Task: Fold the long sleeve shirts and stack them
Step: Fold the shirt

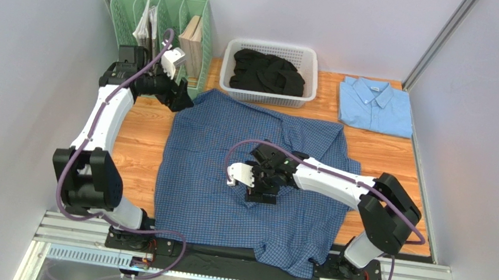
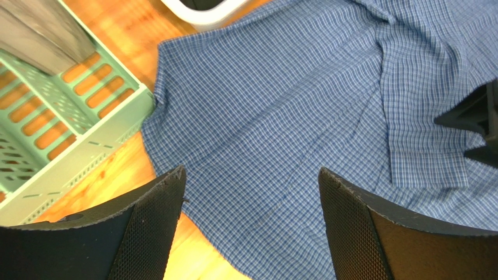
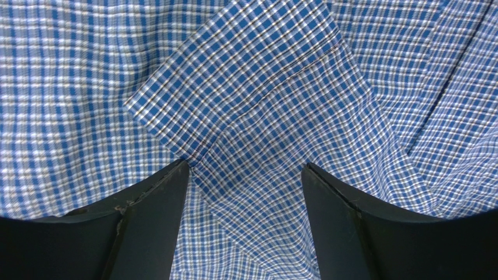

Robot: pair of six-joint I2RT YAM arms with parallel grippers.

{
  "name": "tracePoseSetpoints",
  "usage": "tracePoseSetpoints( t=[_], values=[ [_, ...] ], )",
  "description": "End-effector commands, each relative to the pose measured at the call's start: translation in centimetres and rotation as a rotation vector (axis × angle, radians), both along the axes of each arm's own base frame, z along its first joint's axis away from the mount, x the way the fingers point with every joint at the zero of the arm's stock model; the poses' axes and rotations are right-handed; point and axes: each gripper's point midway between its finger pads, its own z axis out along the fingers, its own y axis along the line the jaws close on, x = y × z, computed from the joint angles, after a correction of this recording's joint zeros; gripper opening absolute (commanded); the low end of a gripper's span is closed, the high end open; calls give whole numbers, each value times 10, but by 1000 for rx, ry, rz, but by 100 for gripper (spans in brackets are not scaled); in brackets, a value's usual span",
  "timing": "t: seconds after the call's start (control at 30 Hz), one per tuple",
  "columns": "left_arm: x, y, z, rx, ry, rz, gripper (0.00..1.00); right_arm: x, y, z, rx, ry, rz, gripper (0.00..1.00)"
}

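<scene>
shirts number two, arms two, containers two. at far left the mint-green file rack (image 1: 124, 9) stands at the back of the wooden table (image 1: 136, 142), its slots holding white papers (image 1: 146, 27) and a tan book (image 1: 192, 39). just in front of the rack, the left gripper (image 1: 180, 96) hangs over the back left corner of the dark blue checked shirt (image 1: 209, 171). in its wrist view the two fingers (image 2: 146, 216) stand wide apart with nothing between them, and the cloth lies flat below. next along the back, the white slotted basket (image 1: 311, 69) holds a heap of black clothing (image 1: 268, 72); how many pieces, i cannot tell. the checked shirt is spread open over the middle of the table, its back edge reaching the basket's front and its near hem draped over the table's front edge. the right gripper (image 1: 262, 190) sits low over the middle of that shirt, right above a sleeve cuff (image 3: 234, 87). its fingers (image 3: 152, 216) are parted and pinch no cloth. at far right, in the back corner, the light blue shirt (image 1: 376, 105) lies folded, collar toward the back wall, apart from the checked one.
</scene>
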Motion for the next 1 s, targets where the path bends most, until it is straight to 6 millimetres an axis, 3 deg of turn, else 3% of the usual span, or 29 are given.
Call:
tracePoseSetpoints(
  t=[0.0,0.03,0.07,0.2,0.27,0.3,0.33,0.4,0.5,0.6,0.7,0.8,0.83,0.9,0.93,0.97],
  values=[
    [7,2,41,-23,-214,39,89,16,18,4,53,-75,-9,73],
    [5,0,43,-30,-232,32,99,14,19,3,51,-75,2,73],
    [6,0,54,-30,-287,35,99,12,19,3,51,-69,7,72],
    [2,-3,56,-46,-287,22,99,-7,17,15,83,-29,52,72],
    [1,-3,46,-40,-228,8,99,-20,13,14,84,-1,93,72],
    [2,-4,54,-38,-231,-5,99,-23,13,14,87,-3,101,72],
    [0,-4,40,-29,-170,-22,99,-26,12,12,82,3,110,72],
    [3,-4,45,-27,-153,-38,99,-30,11,6,67,16,116,70],
    [2,-5,36,-40,-96,-50,99,-24,14,-5,46,3,111,67],
    [0,-6,34,-30,-108,-70,99,-17,17,-10,32,-1,86,56],
    [4,1,35,18,-146,-61,99,-13,17,-2,49,-11,73,38],
    [15,7,36,85,-226,-83,99,-12,19,15,68,-22,66,14],
    [23,8,35,108,-267,-97,99,-13,16,21,63,-17,65,0],
    [36,13,29,216,-329,-140,99,-12,19,45,108,-44,61,0],
    [44,16,11,260,-296,-165,99,-7,20,60,134,-57,48,0],
    [53,17,18,306,-328,-192,98,-4,20,69,152,-62,38,0]
  ],
)
